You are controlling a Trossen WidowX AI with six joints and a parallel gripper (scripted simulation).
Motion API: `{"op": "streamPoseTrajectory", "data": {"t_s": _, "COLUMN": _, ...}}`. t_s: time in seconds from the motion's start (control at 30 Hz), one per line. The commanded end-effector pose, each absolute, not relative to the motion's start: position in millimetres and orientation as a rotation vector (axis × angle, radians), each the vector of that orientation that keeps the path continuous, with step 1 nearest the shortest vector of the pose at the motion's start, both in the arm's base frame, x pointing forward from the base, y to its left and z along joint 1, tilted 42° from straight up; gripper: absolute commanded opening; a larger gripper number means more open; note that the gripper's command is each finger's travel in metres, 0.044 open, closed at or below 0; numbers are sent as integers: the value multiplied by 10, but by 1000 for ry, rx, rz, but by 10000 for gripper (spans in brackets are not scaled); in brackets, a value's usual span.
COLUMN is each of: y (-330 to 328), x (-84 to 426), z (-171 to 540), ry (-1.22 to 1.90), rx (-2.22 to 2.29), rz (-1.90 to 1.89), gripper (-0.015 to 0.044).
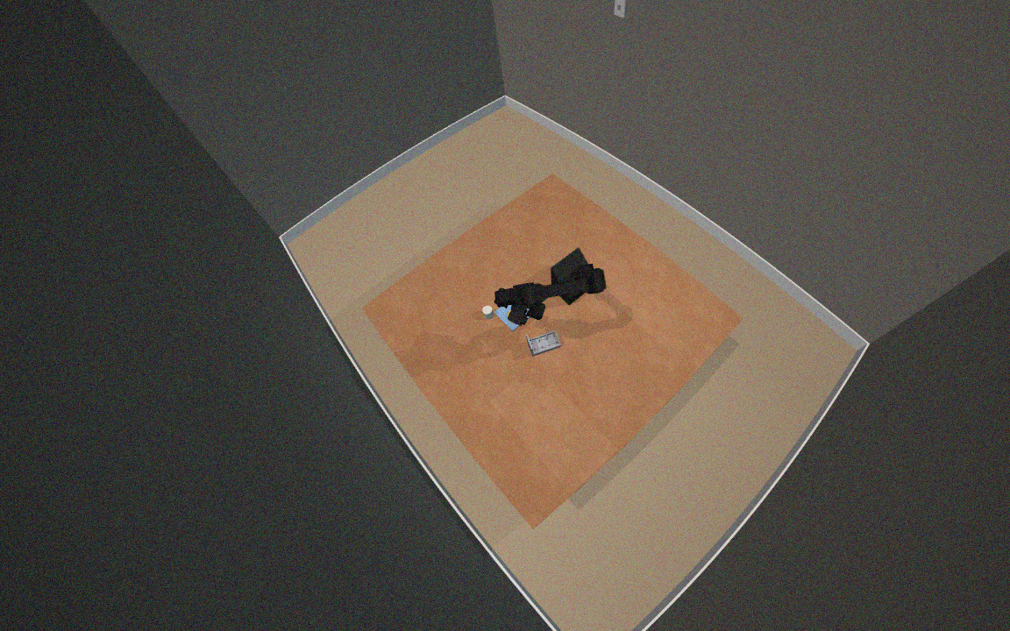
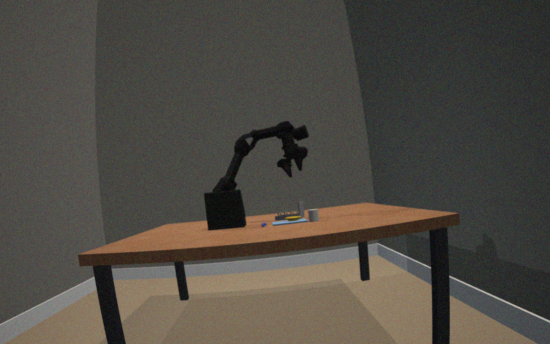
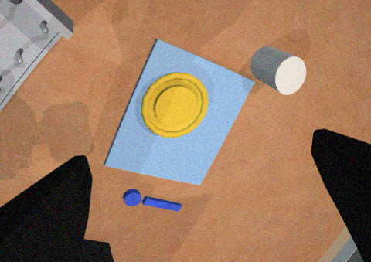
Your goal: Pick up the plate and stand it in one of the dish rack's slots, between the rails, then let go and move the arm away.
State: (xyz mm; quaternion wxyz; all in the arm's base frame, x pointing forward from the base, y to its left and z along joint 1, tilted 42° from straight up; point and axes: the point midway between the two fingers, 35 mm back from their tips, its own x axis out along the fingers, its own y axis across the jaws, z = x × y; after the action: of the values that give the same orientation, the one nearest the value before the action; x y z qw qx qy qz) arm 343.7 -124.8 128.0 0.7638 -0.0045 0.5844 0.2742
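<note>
Black pincer (image 1: 527,312) (image 2: 295,173) (image 3: 203,155) fingers stand wide apart, nearly as far as they go, with nothing held between them. They point down and hang well above the desk (image 1: 532,447) (image 2: 354,222) (image 3: 239,223), at the end of a bent black arm (image 1: 564,290) (image 2: 264,133). Below, in the wrist view, a yellow plate (image 1: 508,315) (image 2: 292,218) (image 3: 175,104) lies flat on a light blue mat (image 1: 510,323) (image 2: 278,222) (image 3: 220,111), with the blue showing all round it. Just off one edge of the mat is a small dark blue spoon (image 2: 263,224) (image 3: 161,203), its round end apart from the straight handle. By one corner stands a grey cylinder (image 1: 487,310) (image 2: 313,215) (image 3: 270,66) with a white top. Behind the mat in the exterior view sits the grey dish rack (image 1: 546,350) (image 2: 301,209) (image 3: 50,11), its tall panel at one end; the plate is outside it. Farther back, a dark grey wall (image 2: 226,85) rises beyond the desk
</note>
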Motion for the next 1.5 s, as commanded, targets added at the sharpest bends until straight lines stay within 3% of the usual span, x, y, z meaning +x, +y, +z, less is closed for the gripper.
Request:
{"op": "streamPoseTrajectory", "data": {"t_s": 0.0, "y": -1387, "x": 3376, "z": 1049, "ry": 1316, "rx": 144, "rz": 576, "gripper": 400}}
{"op": "streamPoseTrajectory", "data": {"t_s": 0.6, "y": -1715, "x": 3096, "z": 403, "ry": 1412, "rx": 593, "rz": 509, "gripper": 400}}
{"op": "streamPoseTrajectory", "data": {"t_s": 0.93, "y": -987, "x": 3139, "z": -442, "ry": 1410, "rx": 595, "rz": 512, "gripper": 400}}
{"op": "streamPoseTrajectory", "data": {"t_s": 1.47, "y": -847, "x": 3176, "z": -573, "ry": 1409, "rx": 596, "rz": 512, "gripper": 400}}
